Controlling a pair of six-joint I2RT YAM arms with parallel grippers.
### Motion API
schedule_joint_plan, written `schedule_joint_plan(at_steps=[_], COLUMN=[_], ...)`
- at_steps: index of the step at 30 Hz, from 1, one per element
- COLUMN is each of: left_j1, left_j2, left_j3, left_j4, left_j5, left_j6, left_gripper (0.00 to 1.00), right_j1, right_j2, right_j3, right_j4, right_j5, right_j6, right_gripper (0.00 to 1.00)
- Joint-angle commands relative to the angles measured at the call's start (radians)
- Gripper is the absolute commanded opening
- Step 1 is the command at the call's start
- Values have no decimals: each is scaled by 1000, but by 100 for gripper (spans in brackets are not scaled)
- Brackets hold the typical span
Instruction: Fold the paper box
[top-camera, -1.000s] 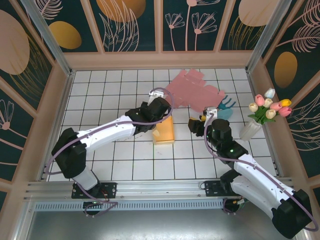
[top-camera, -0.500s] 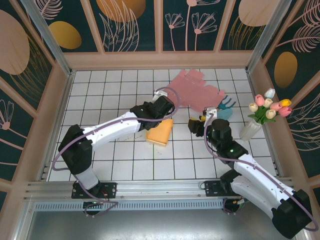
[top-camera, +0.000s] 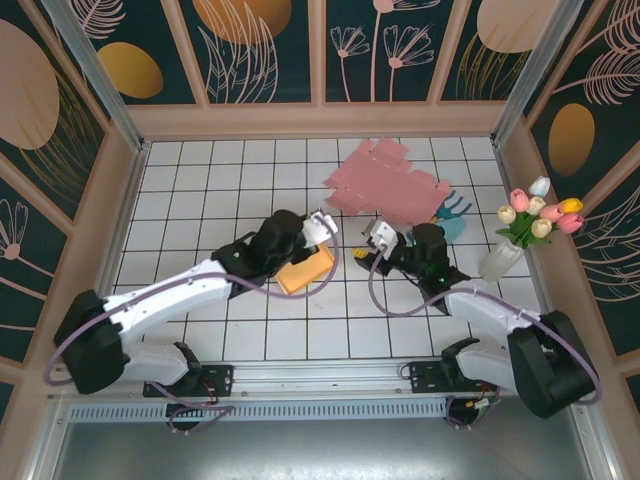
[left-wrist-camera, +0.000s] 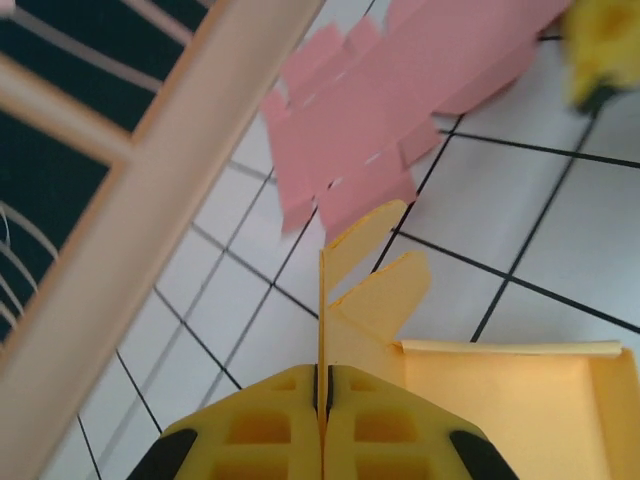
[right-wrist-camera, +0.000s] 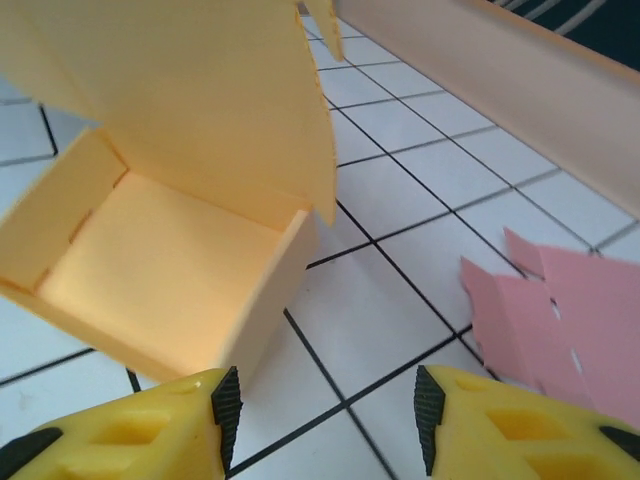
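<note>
Paper box (top-camera: 303, 270) flap clamped in left claw (left-wrist-camera: 322, 385); right claw (right-wrist-camera: 325, 405) parted.

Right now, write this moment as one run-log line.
left tool: shut on orange box flap | right tool: open, facing box interior | pink sheet: flat, unfolded

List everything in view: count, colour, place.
paper box: one, orange-yellow, half folded, table centre
flat box blank: one, pink, far side, right of centre
teal object: one, by the blank's right edge; kind unclear
vase of tulips: one, white vase with pink, white and yellow blooms, right edge
table: one, white tiles
left gripper: yellow jaws shut on a box flap
right gripper: yellow jaws open, beside the box
</note>
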Motion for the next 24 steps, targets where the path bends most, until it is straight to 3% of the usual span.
schedule_joint_plan(at_steps=[1, 12, 24], left_j1=[-2, 0, -2], left_j2=[-78, -131, -128], left_j3=[-75, -114, -119], left_j4=[207, 199, 178], left_j5=[187, 332, 386], left_j6=[242, 270, 258], left_gripper=[0, 0, 0], right_j1=[-39, -67, -75], right_j2=[49, 65, 37], right_j3=[98, 220, 290], right_j4=[-17, -226, -400], right_j5=[-163, -283, -261], right_j6=[-228, -411, -511], right_gripper=[49, 37, 40])
